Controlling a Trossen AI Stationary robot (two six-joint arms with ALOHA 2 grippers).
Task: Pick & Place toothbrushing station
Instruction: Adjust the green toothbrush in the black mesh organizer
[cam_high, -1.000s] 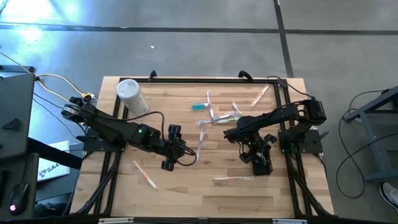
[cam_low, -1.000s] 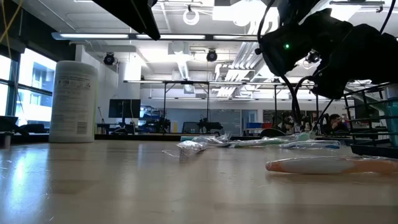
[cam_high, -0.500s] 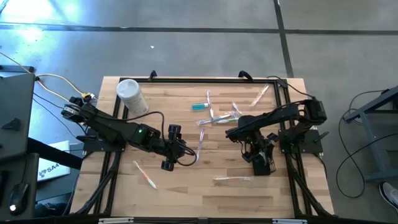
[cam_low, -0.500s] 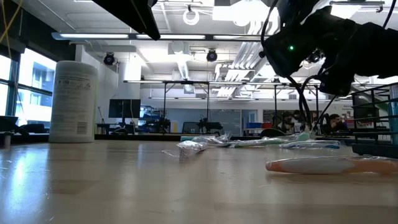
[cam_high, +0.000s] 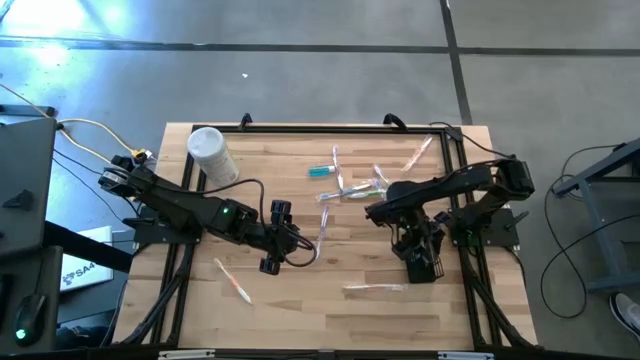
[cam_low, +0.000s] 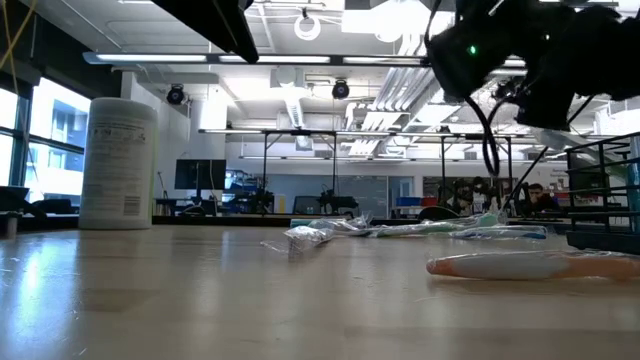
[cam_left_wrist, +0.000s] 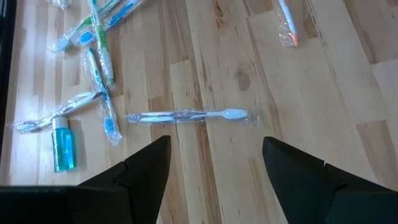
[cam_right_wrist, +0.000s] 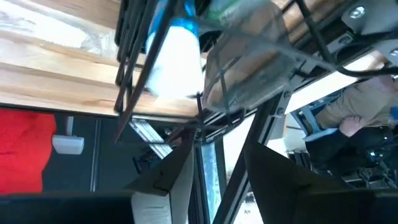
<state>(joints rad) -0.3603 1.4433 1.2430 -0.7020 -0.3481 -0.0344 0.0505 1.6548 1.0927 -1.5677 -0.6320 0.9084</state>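
Your left gripper (cam_high: 283, 243) sits well above the table's middle with its fingers (cam_left_wrist: 146, 171) spread wide and empty, a wrapped toothbrush (cam_left_wrist: 186, 116) lying just ahead of them. Further right, loose toothbrushes (cam_high: 355, 188) and a teal tube (cam_high: 321, 171) lie scattered. Your right gripper (cam_high: 420, 252) hangs over the black wire holder (cam_high: 424, 266); its fingers (cam_right_wrist: 163, 177) stand partly apart, and whether they hold anything you cannot tell.

Pale wood table (cam_high: 300, 300), clear-wrapped toothbrushes (cam_left_wrist: 186, 116)
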